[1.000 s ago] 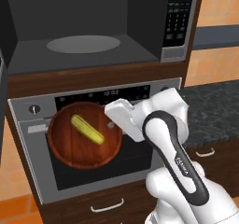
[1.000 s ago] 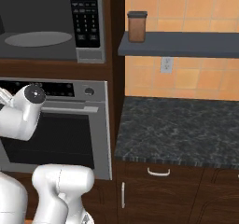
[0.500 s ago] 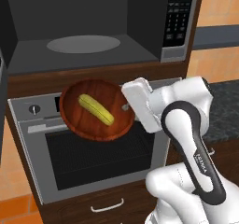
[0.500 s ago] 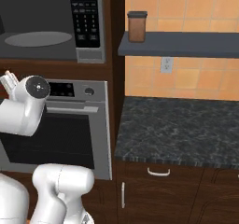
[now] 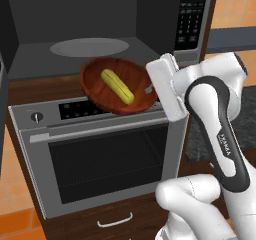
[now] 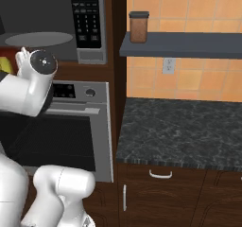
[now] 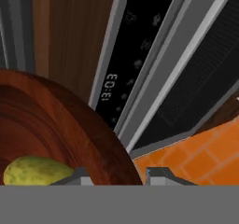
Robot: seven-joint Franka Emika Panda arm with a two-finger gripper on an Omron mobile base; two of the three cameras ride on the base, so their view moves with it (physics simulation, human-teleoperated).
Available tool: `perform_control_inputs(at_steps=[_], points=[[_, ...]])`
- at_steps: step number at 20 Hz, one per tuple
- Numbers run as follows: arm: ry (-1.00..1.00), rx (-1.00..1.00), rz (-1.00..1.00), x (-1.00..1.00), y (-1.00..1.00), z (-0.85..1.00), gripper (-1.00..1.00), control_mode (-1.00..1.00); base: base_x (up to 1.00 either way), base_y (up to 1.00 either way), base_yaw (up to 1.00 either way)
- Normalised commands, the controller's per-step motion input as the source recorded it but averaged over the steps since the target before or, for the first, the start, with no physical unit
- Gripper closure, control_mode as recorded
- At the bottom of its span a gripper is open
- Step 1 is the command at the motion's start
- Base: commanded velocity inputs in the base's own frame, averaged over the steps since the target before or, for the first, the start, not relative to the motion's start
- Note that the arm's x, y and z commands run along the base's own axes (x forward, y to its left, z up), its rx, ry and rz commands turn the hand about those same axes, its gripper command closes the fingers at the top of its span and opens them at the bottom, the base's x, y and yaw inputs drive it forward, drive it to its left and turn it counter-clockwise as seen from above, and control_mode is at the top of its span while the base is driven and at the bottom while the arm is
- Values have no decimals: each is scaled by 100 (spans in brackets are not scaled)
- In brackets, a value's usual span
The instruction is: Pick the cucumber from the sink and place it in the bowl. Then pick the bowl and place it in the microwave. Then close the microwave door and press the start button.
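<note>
Dark wood cabinetry frames the microwave (image 5: 100,29), whose black cavity stands open with a pale round turntable (image 5: 89,47) on its floor and a vertical keypad panel (image 5: 191,14) at its right edge. Below the microwave sits a steel wall oven (image 5: 95,154) with a bar handle and a dark glass window.

All positions below are given relative to the microwave:
1. The bowl (image 5: 120,85), glossy reddish-brown wood, wide and shallow, hangs just in front of the cavity's lower lip, tilted so that its inside faces outward toward the base.
2. The cucumber (image 5: 117,86), yellow-green, oblong and finely speckled, lies inside the bowl. Its long axis runs diagonally across the bowl floor.
3. The gripper (image 5: 150,88) meets the bowl at the rim nearest the keypad side. In the hand view the 2 finger tips straddle the bowl's rim, 1 inside and 1 outside, so the jaws appear clamped on the wood.

The controlling relation: the cavity opening lies behind and slightly above the bowl, so the coming move probably calls for a forward push with a small lift to clear the lip. The tilt is the likely hazard; the smooth cucumber could slide on the polished wood unless the bowl is levelled first.

The microwave door is hard to make out with confidence; the open cavity suggests it is swung aside
</note>
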Motion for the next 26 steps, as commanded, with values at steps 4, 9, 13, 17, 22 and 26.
perform_control_inputs(at_steps=[4, 9, 13, 17, 22, 26], points=[[16, 3, -16, 60, 0, 78, 100, -100, 0, 0, 0], [3, 1, -6, 31, 2, 1, 100, -100, 0, 0, 0], [0, -1, -4, 63, 37, 3, 100, -100, 0, 0, 0], [0, -7, -3, 84, 39, 0, 100, -100, 0, 0, 0], [1, -6, -2, 79, 27, 18, 100, -100, 0, 0, 0], [2, -8, -2, 63, 25, 37, 100, -100, 0, 0, 0]])
